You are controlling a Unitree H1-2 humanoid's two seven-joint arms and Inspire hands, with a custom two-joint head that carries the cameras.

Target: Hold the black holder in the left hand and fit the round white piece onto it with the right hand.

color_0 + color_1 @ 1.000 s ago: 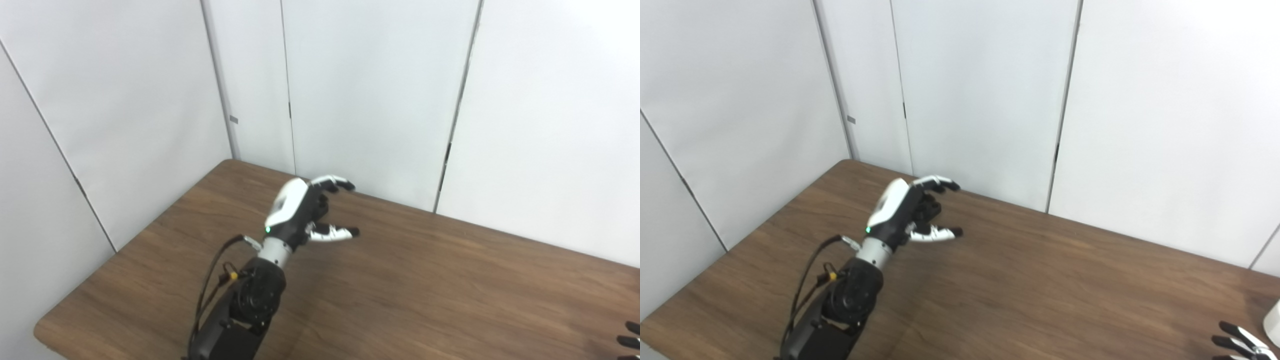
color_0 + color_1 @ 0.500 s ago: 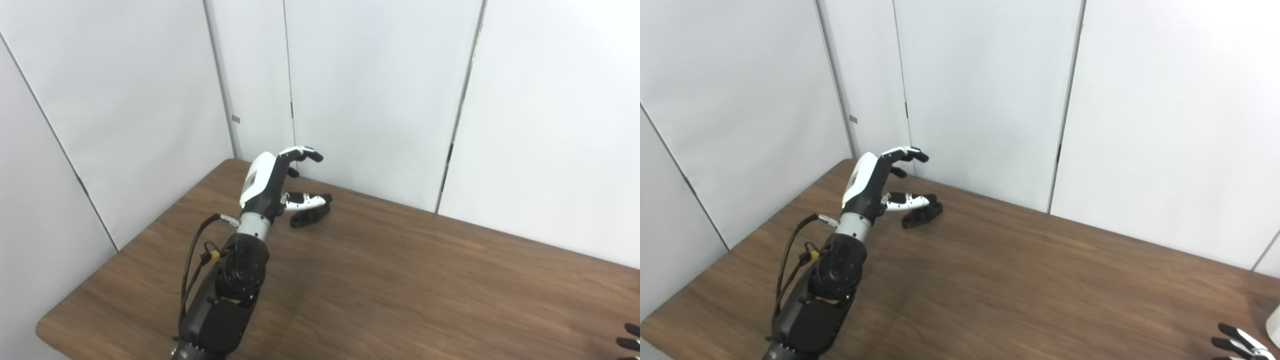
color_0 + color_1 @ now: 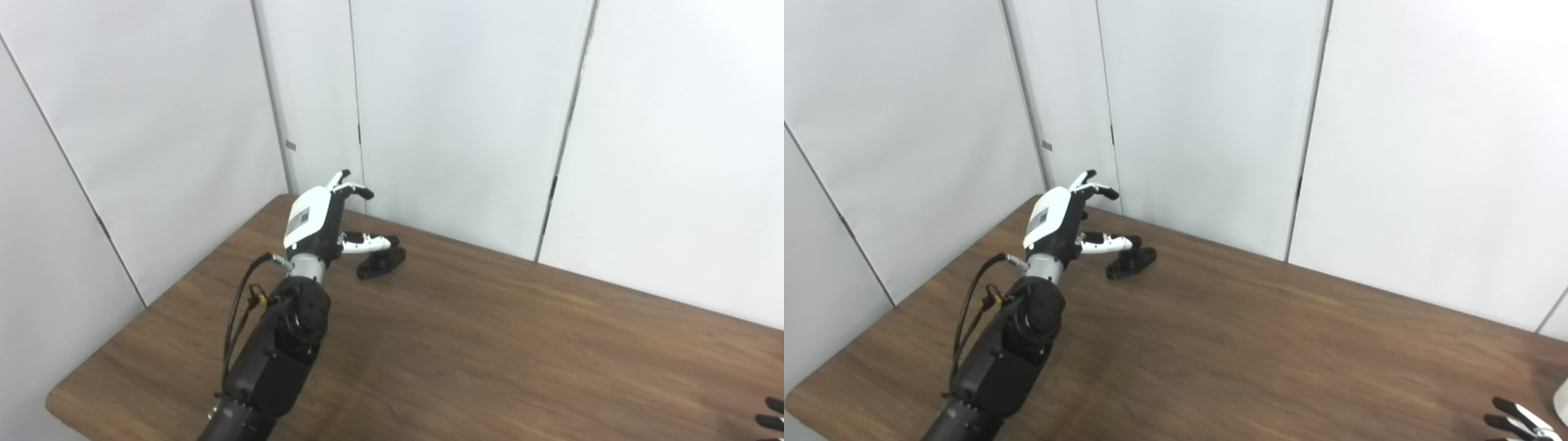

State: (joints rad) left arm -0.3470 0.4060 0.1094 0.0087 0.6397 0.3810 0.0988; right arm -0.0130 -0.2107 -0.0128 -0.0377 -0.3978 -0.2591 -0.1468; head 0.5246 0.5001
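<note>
The black holder [image 3: 382,263] lies on the brown table [image 3: 490,343] near the far left corner, also in the right eye view [image 3: 1132,262]. My left hand [image 3: 324,222] hovers just left of it, open, fingers spread, thumb reaching over the holder's left end without gripping it. My right hand [image 3: 1516,420] shows only as fingertips at the bottom right edge, fingers apart. The edge of a white object [image 3: 1562,401], perhaps the round white piece, sits at the right edge beside that hand.
White wall panels [image 3: 465,110] stand close behind the table's far edge. The table's left corner edge [image 3: 55,401] lies near my left arm. A black cable [image 3: 236,306] loops beside the left forearm.
My left hand moved back and left toward the far corner, uncovering the black holder, which now lies just right of the hand. The right hand stayed put.
</note>
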